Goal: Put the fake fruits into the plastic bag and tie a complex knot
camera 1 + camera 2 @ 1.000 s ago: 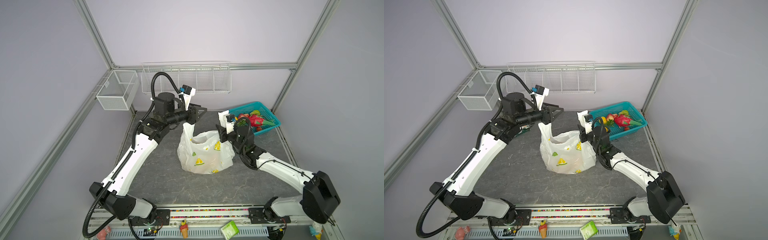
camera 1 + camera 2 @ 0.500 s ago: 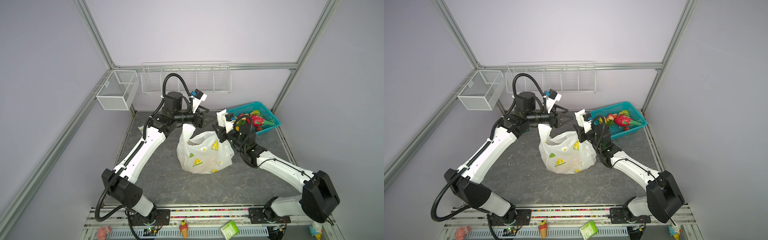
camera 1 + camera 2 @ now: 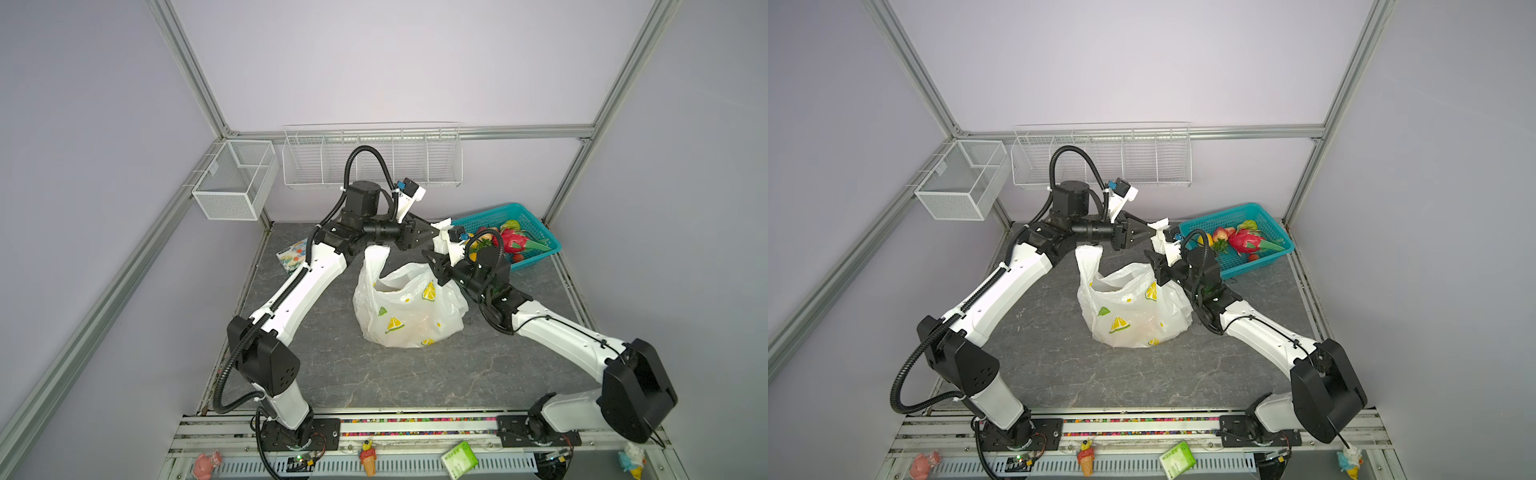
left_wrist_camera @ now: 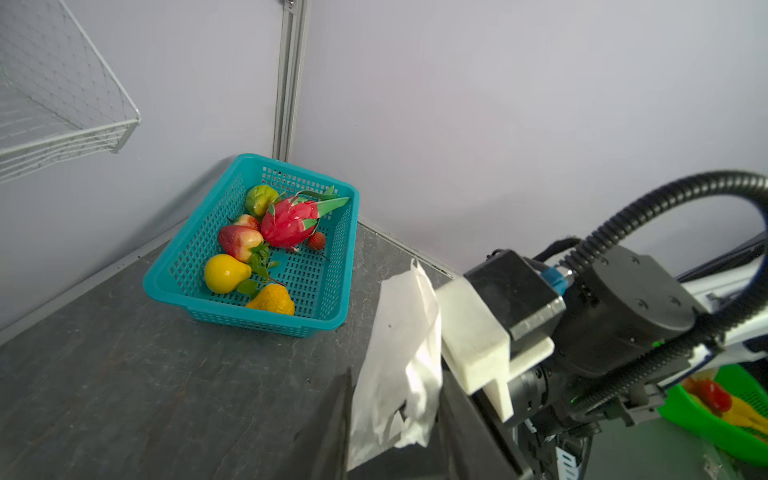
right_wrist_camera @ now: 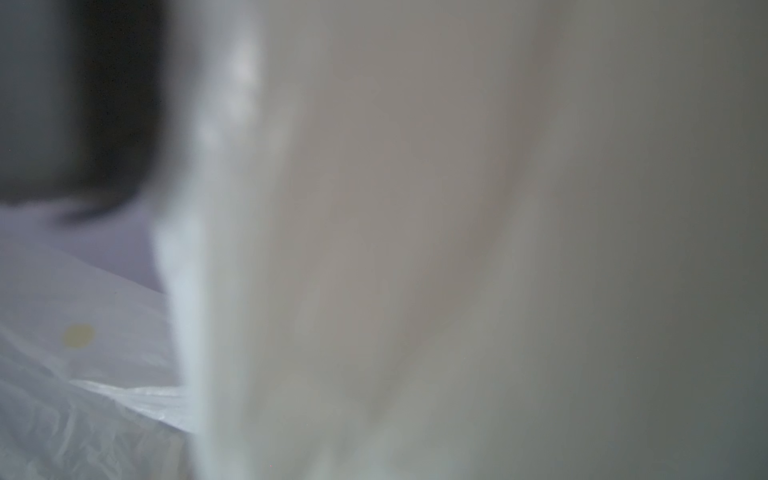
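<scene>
- At table centre, plastic bag (image 3: 409,309) standing open; fake fruits (image 4: 286,222) lying in teal basket (image 4: 249,322).
- Right gripper (image 3: 435,270) pinching bag rim; left gripper (image 3: 1147,227) straddling handle (image 4: 399,353) — clamp unclear.
- Likely gathering handles — next needing firm left clamp.

Bag (image 3: 407,316) is showing white with yellow lemon slices and green leaves; basket (image 3: 538,257) is looking teal, dragon fruit (image 3: 513,243) pink, tabletop (image 3: 374,374) mottled grey.

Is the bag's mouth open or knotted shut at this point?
Open, not knotted: in both top views the plastic bag gapes at the top, one handle loop standing up alone.
</scene>
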Robot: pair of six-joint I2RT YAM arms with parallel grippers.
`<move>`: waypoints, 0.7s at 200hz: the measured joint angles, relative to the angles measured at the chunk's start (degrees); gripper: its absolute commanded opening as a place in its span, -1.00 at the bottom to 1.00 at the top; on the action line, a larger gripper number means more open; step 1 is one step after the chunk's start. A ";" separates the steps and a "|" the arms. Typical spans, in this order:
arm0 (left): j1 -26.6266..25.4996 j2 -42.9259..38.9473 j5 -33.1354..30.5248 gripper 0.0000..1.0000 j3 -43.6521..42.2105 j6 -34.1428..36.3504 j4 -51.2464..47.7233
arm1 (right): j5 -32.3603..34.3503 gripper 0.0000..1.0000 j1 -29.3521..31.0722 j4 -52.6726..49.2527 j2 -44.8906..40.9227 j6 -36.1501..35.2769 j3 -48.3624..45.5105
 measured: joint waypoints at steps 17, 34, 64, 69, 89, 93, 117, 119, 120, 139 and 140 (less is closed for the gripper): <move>0.02 0.44 0.17 -0.61 0.24 -0.70 0.33 | 0.00 -0.44 0.00 0.00 0.00 -0.02 0.04; 0.00 0.66 0.39 -0.86 0.26 -1.51 0.63 | 0.02 -0.40 0.00 -0.15 0.00 0.00 0.04; 0.00 0.66 0.20 -1.00 0.09 -3.98 2.51 | 0.74 -0.04 0.00 -0.70 -0.04 -0.17 0.31; 0.00 0.61 0.13 -1.00 -0.15 -4.35 3.06 | 1.25 0.04 0.00 -1.09 -0.09 -0.48 0.35; 0.07 0.13 -1.01 -1.00 -2.21 -6.93 5.27 | 4.46 0.27 0.00 -3.28 -0.52 -0.79 0.37; 0.07 0.00 -1.36 -1.00 -2.67 -7.50 5.62 | 5.01 0.31 0.00 -3.76 -0.55 -0.57 0.37; 0.09 -1.11 -3.39 -1.00 -5.79 -11.08 7.72 | 9.27 0.35 0.31 -6.12 -0.79 -1.44 0.52; 0.09 -1.22 -3.50 -1.00 -5.97 -11.39 7.87 | 9.64 0.35 0.37 -6.32 -0.79 -1.51 0.57; 0.09 -1.31 -3.61 -1.00 -6.12 -11.65 8.04 | 9.79 0.34 0.39 -6.38 -0.79 -1.51 0.57; 0.20 -2.49 -4.63 -1.00 -7.93 -14.91 9.92 | 13.09 0.28 1.18 -7.39 -0.72 -1.57 0.85; 0.20 -2.54 -4.66 -1.00 -8.00 -15.02 10.03 | 13.33 0.27 1.25 -7.43 -0.70 -1.57 0.87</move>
